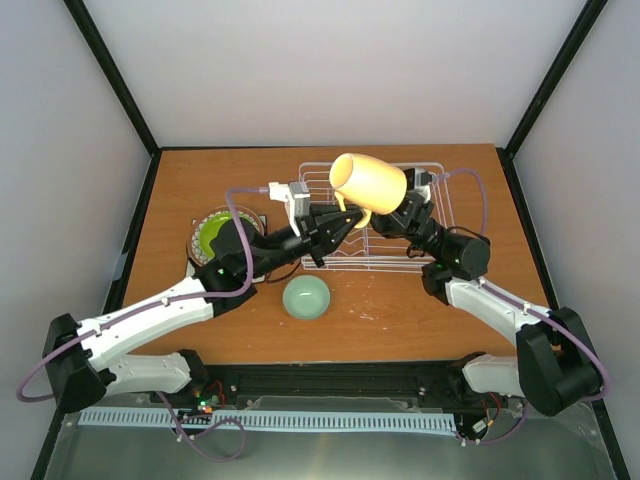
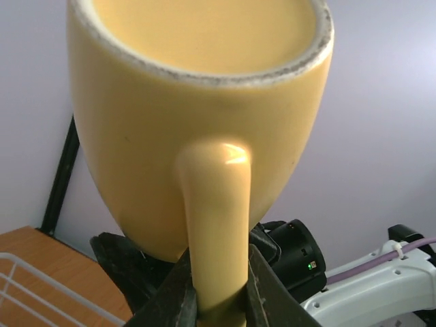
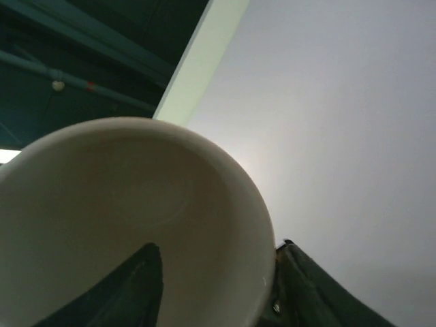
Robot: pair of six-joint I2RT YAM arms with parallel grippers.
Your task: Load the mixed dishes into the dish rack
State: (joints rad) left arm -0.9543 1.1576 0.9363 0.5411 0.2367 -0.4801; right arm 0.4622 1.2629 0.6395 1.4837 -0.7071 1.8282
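The yellow mug (image 1: 368, 180) hangs in the air above the white wire dish rack (image 1: 392, 262), lying on its side with its mouth toward the right. My left gripper (image 1: 347, 217) is shut on the mug's handle (image 2: 216, 225) from below; in the left wrist view the left gripper (image 2: 216, 283) has both fingers pressed against the handle. My right gripper (image 1: 406, 206) is at the mug's rim, and in the right wrist view the right gripper (image 3: 216, 272) has its fingers either side of the mug's pale wall at the rim. The mint-green bowl (image 1: 306, 297) sits on the table in front of the rack.
The lime-green plate (image 1: 213, 233) lies on top of a stack with a dark patterned rim at the rack's left, partly under my left arm. A corner of the rack (image 2: 27, 276) shows in the left wrist view. Grey walls close in the table on three sides.
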